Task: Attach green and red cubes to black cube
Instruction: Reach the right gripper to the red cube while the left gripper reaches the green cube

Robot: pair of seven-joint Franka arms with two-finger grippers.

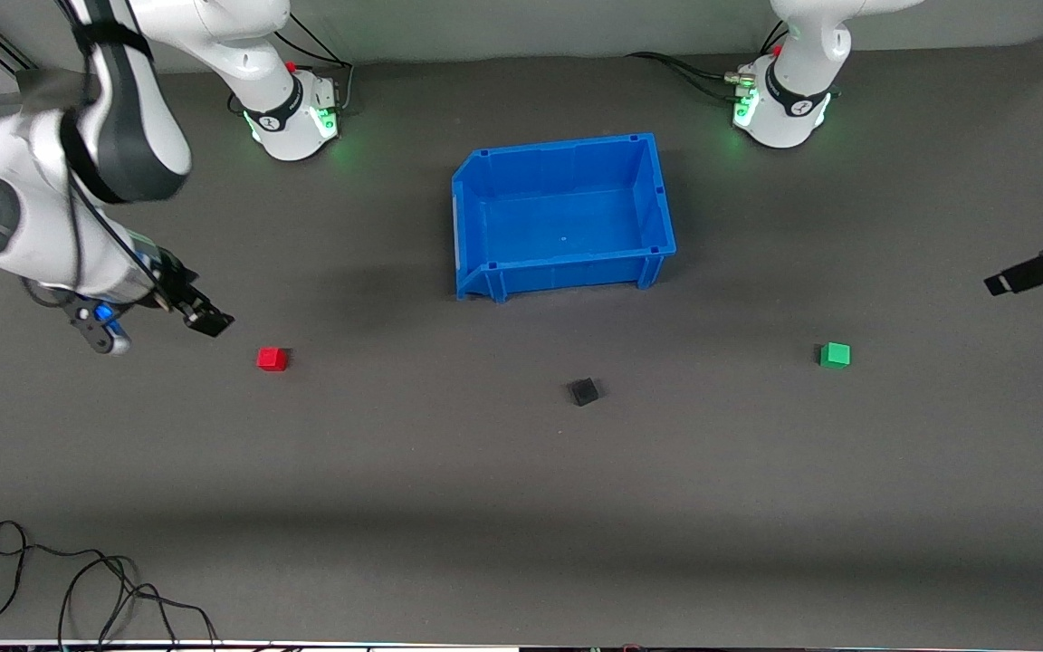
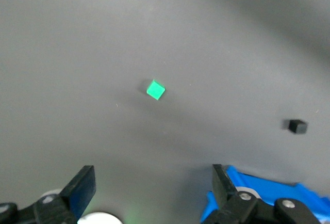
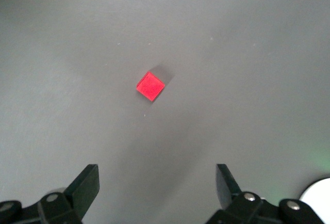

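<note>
A dark grey matte tabletop [image 1: 485, 507] seen from a high camera, with nothing yet joined: all three cubes lie apart and untouched. Nearest the camera sits the small matte black plastic cube [image 1: 583, 391], roughly midway along the tabletop. Slightly farther from the camera, the small bright red plastic cube [image 1: 272, 359] lies toward the right arm's end, and the small bright green plastic cube [image 1: 835, 354] toward the left arm's end, each well apart from the black one. Farther still stands an open blue plastic storage bin [image 1: 567, 272], with nothing in it. The right end effector [image 1: 205, 317] hangs well above the tabletop, its fingers [image 3: 85, 185] spread wide and holding nothing. The left end effector [image 1: 1015, 276] hovers high above the tabletop, well away from the green cube, also wide open and empty. As a judgement, the task is at its very start; both coloured cubes remain to be picked up and attached
</note>
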